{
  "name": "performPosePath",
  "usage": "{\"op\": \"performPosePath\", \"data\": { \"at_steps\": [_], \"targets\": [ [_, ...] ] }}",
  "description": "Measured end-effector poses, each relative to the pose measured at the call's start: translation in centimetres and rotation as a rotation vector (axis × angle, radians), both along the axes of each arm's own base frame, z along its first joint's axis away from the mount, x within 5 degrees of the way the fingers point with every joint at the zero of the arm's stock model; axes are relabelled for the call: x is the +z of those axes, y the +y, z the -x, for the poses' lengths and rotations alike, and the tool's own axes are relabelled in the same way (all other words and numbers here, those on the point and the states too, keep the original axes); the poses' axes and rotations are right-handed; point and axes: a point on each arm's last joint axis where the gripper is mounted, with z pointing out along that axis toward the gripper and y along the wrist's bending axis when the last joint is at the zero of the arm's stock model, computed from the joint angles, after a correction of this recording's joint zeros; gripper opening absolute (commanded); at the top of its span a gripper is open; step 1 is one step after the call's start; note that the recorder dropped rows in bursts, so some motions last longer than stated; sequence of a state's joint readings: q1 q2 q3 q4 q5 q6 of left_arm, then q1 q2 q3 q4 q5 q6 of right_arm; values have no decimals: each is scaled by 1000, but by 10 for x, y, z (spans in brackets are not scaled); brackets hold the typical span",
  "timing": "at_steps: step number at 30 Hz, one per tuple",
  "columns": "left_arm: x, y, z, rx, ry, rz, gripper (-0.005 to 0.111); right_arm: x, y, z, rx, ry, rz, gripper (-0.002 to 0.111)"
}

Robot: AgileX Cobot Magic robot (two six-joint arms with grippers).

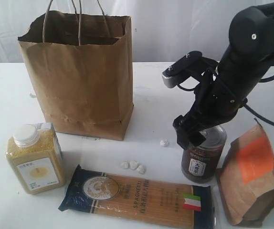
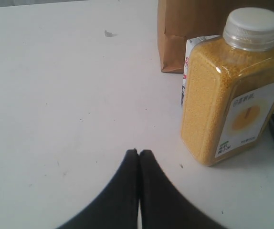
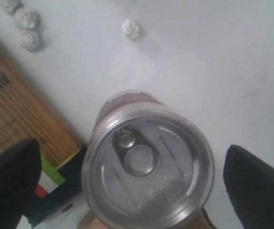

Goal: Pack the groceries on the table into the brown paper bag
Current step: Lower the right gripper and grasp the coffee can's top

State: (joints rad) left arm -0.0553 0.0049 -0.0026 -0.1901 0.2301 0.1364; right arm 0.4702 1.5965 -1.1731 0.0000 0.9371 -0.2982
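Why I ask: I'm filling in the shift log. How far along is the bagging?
Done: nothing visibly; the brown paper bag hides its contents. In hand: the right pincer stands open astride the dark can, not gripping. To pack: that can, the yellow-grain bottle, the small carton behind it, the spaghetti packet and the orange-labelled pouch, all on the table. The left pincer is shut, empty.

I'm seeing a brown bag (image 1: 84, 81), a yellow bottle (image 1: 34, 167) wearing a white cap (image 1: 26, 134), a blue-ended packet (image 1: 137, 193), a silver-topped dark can (image 1: 201, 164), an orange-labelled brown pouch (image 1: 251, 186).
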Motion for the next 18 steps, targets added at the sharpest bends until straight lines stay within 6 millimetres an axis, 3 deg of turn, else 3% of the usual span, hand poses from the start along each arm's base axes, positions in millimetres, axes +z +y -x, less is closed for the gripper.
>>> {"op": "performPosePath", "data": {
  "at_steps": [8,10,11,18],
  "targets": [
    [0,0,0,0,0,0,0,-29,4,-8,0,92,47,95],
    [0,0,0,0,0,0,0,-34,5,-9,2,107,55,87],
    [0,0,0,0,0,0,0,-35,5,-10,2,110,57,81],
    [0,0,0,0,-2,0,0,-40,6,-12,2,120,61,2]
  ]
}}
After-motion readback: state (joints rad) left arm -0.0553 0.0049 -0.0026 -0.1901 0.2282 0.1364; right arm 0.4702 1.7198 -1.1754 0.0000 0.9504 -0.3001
